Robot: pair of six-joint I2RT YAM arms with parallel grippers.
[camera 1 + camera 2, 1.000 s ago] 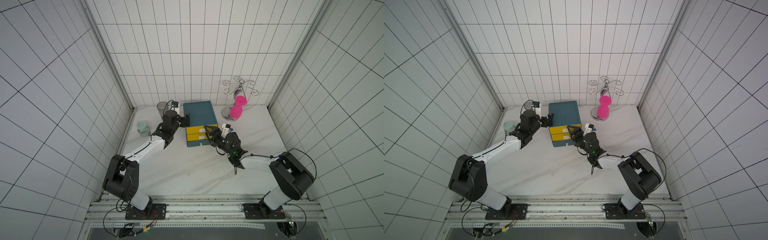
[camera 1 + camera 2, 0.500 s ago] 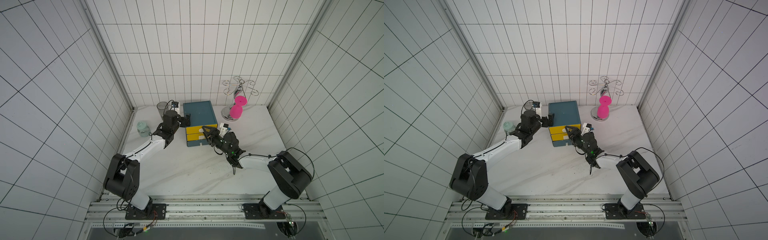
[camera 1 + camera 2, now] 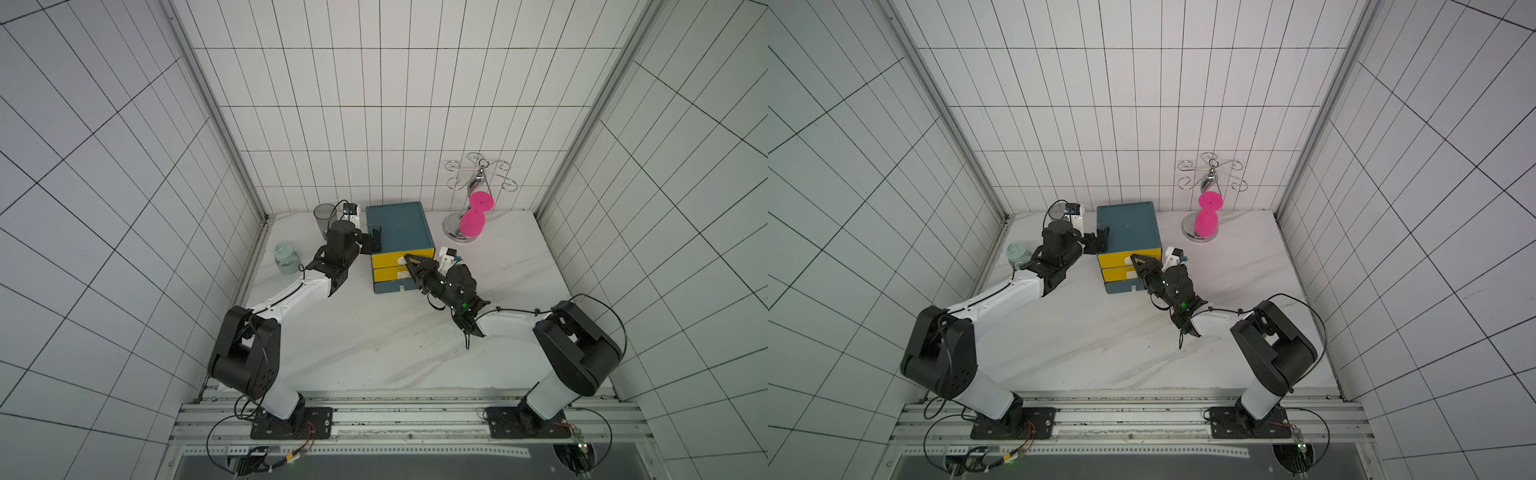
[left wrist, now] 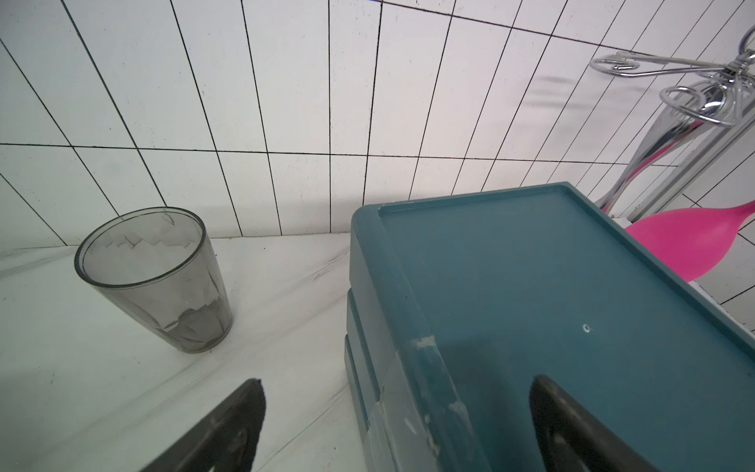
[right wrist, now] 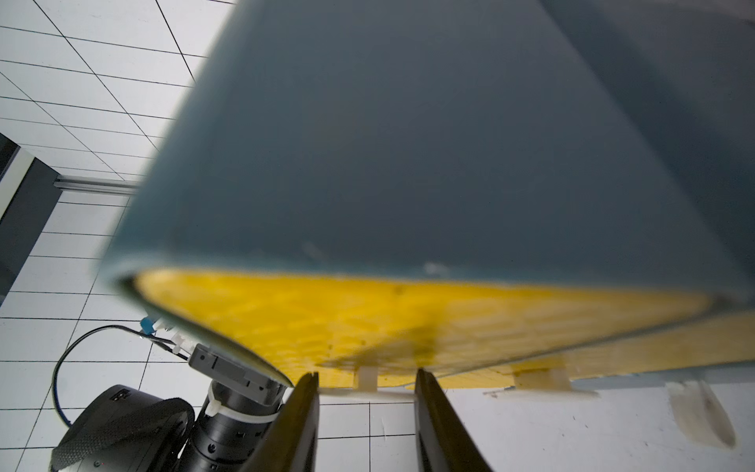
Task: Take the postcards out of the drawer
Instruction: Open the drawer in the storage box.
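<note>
The postcards show in no view, and their look and heading cannot be told. Just above the centre in both top views stands the teal-blue, matte plastic, box-shaped drawer cabinet [image 3: 399,226] [image 3: 1127,226] on the white marble-veined table [image 3: 374,340]. Its long axis runs from the back wall toward the frame's lower edge, and its stacked fronts face that edge. The top yellow drawer front [image 3: 386,258] [image 5: 327,318] has a faint woven texture and lies nearly flush with the cabinet. The right gripper [image 3: 409,259] [image 5: 365,374] has its black jaws partly apart, on either side of the drawer's small white handle tab [image 5: 367,382]. Whether they press on it I cannot tell. The left gripper [image 3: 372,241] [image 4: 396,380] is spread wide, released, and straddles the cabinet's scuffed left top edge, gripping nothing. A smoky grey, faceted clear tumbler [image 4: 155,278] stands upright at the frame's left in the left wrist view, beside the cabinet but apart from it.
</note>
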